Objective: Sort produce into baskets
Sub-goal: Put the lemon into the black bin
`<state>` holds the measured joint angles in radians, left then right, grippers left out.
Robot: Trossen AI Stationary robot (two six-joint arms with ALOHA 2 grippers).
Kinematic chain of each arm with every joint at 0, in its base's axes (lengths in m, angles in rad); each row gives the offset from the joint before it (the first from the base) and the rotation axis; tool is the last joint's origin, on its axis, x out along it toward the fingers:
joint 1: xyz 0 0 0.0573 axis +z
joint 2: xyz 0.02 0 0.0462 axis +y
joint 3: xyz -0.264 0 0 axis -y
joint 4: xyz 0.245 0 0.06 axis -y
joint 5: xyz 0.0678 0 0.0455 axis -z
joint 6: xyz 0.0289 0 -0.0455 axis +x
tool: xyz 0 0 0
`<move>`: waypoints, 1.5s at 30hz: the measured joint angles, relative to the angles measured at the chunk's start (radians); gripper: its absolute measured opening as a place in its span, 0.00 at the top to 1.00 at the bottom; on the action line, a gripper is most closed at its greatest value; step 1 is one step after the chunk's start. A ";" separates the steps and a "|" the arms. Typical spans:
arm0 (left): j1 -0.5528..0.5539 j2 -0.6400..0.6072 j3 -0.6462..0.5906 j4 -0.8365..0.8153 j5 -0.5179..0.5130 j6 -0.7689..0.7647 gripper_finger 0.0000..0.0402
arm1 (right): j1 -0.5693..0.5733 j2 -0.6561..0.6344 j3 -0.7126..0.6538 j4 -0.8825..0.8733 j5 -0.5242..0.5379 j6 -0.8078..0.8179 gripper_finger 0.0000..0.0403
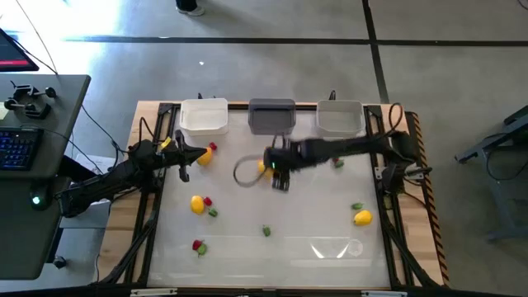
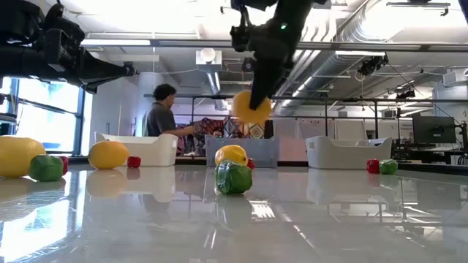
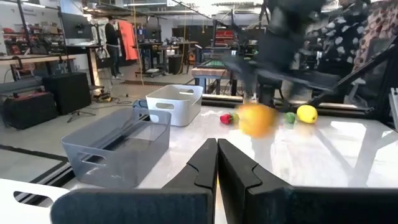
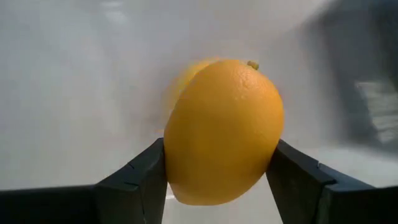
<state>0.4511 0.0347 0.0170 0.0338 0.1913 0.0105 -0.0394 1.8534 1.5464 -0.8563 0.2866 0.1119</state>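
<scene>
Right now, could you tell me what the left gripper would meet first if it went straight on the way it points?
Probably the orange fruit held by the right gripper, which sits almost dead ahead of the shut left gripper. Depth is uncertain; the dark grey basket lies off to one side.

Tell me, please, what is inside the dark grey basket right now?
From above, the dark grey basket shows only its bare floor, with no produce visible. The right gripper holds an orange fruit in front of it, over the table. In the low view, its near wall hides its inside.
</scene>
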 joint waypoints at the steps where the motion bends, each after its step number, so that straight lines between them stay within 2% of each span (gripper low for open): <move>1: 0.000 0.000 0.000 0.000 0.000 -0.002 1.00 | -0.033 0.000 0.013 0.010 0.042 -0.052 0.48; 4: 0.000 0.000 0.000 0.000 0.000 -0.006 1.00 | -0.154 0.000 0.030 0.061 0.066 -0.208 0.48; 7: 0.000 0.000 0.000 0.000 0.000 -0.006 1.00 | -0.289 0.000 0.024 0.136 0.030 -0.333 0.48; 11: 0.000 0.000 0.000 0.000 0.000 -0.006 1.00 | -0.443 0.000 -0.029 0.326 -0.131 -0.410 0.48; 16: 0.000 0.000 0.000 0.000 -0.001 0.008 1.00 | -0.552 0.001 -0.144 0.537 -0.284 -0.506 0.48; 23: 0.000 0.000 0.000 0.001 -0.001 0.027 1.00 | -0.615 0.002 -0.347 0.818 -0.320 -0.512 0.48; 28: 0.000 0.000 0.000 0.001 -0.001 0.027 1.00 | -0.624 0.002 -0.386 0.839 -0.321 -0.491 0.48; 33: 0.000 0.000 0.000 0.001 -0.001 0.025 1.00 | -0.624 0.002 -0.388 0.833 -0.263 -0.487 0.46; 41: 0.000 0.000 0.000 0.001 -0.001 0.020 1.00 | -0.624 0.002 -0.388 0.818 -0.260 -0.456 0.45; 45: 0.000 0.000 0.000 0.000 -0.001 0.020 1.00 | -0.624 0.002 -0.388 0.813 -0.219 -0.452 0.42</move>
<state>0.4509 0.0347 0.0170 0.0341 0.1903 0.0307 -0.6632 1.8549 1.1580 -0.0436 0.0675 -0.3401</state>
